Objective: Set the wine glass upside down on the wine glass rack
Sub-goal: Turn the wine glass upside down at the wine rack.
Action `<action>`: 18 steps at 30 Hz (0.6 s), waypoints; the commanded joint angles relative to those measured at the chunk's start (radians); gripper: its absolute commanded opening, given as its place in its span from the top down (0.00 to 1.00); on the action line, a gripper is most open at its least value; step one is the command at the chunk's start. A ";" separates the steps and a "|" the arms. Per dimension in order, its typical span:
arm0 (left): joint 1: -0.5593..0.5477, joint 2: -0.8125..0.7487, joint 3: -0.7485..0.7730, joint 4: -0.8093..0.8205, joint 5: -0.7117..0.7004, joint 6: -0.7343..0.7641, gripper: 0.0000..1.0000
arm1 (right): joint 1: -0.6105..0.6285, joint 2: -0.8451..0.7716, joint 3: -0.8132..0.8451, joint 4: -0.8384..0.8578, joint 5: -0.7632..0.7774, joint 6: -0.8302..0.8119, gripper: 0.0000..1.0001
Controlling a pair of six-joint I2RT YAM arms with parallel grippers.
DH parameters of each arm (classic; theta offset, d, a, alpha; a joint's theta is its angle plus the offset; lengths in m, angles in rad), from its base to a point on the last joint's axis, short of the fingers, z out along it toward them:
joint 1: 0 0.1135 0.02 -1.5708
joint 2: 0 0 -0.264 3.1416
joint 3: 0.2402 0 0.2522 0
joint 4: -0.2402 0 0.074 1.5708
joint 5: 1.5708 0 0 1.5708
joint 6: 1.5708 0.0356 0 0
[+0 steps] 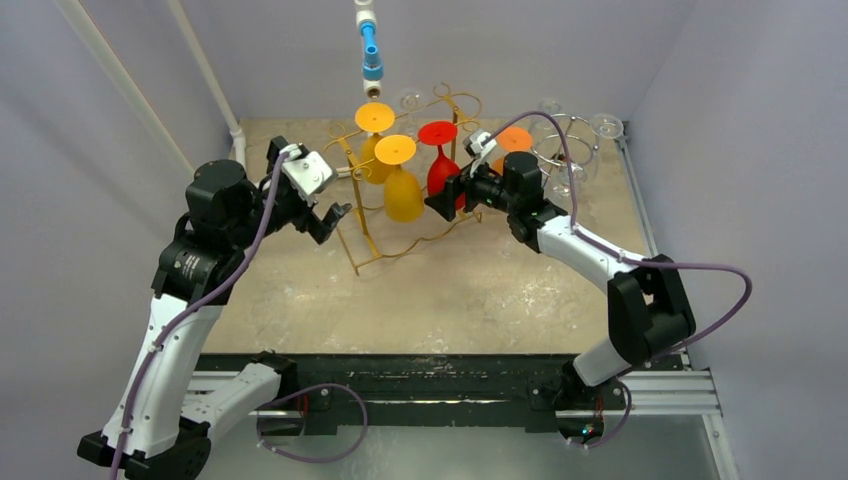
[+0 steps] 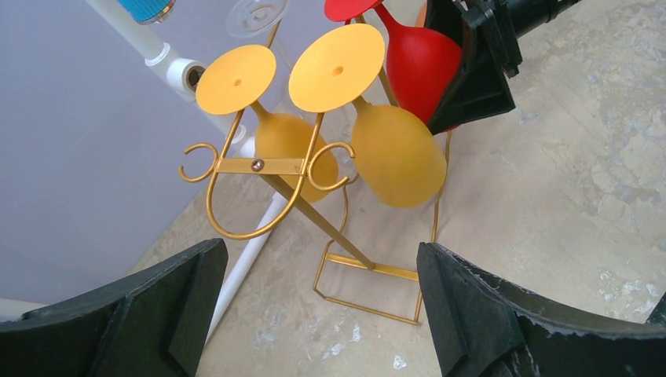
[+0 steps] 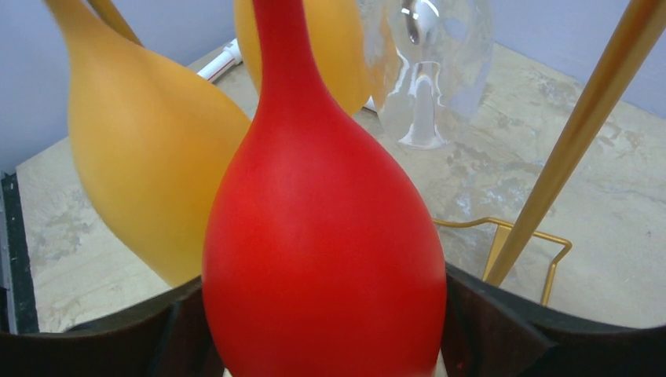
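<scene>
A red wine glass (image 1: pixel 441 168) is upside down, foot up, at the gold wire rack (image 1: pixel 372 255), beside two yellow glasses (image 1: pixel 403 195) that hang upside down on it. My right gripper (image 1: pixel 447 197) is opening around the red glass's bowl (image 3: pixel 322 236), with a finger at each side. Whether its foot rests on the rack's arm I cannot tell. My left gripper (image 1: pixel 335 218) is open and empty, left of the rack, facing the yellow glasses (image 2: pixel 397 153). The red glass (image 2: pixel 416 63) and the right gripper's finger (image 2: pixel 479 71) also show in the left wrist view.
An orange glass (image 1: pixel 515 140) and clear glasses hang on a silver rack (image 1: pixel 570 140) at the back right. A clear glass (image 3: pixel 428 71) hangs behind the red one. A white pipe (image 2: pixel 251 243) runs along the left wall. A blue nozzle (image 1: pixel 371 50) hangs above the rack.
</scene>
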State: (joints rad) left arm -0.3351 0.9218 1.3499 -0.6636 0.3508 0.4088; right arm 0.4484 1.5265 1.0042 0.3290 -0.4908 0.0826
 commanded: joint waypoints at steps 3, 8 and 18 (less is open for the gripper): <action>-0.002 0.008 0.010 0.031 -0.020 -0.026 0.00 | -0.005 0.053 0.068 -0.025 0.018 0.011 0.01; -0.002 0.035 0.051 -0.008 -0.030 -0.061 0.00 | -0.005 0.020 0.045 -0.018 0.043 0.019 0.01; -0.002 0.055 0.096 -0.034 -0.104 -0.116 0.00 | -0.005 -0.119 0.008 -0.098 0.095 0.034 0.01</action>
State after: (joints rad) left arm -0.3351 0.9798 1.3922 -0.6865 0.3103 0.3492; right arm 0.4461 1.5158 1.0313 0.2527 -0.4301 0.1040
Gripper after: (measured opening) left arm 0.996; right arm 0.987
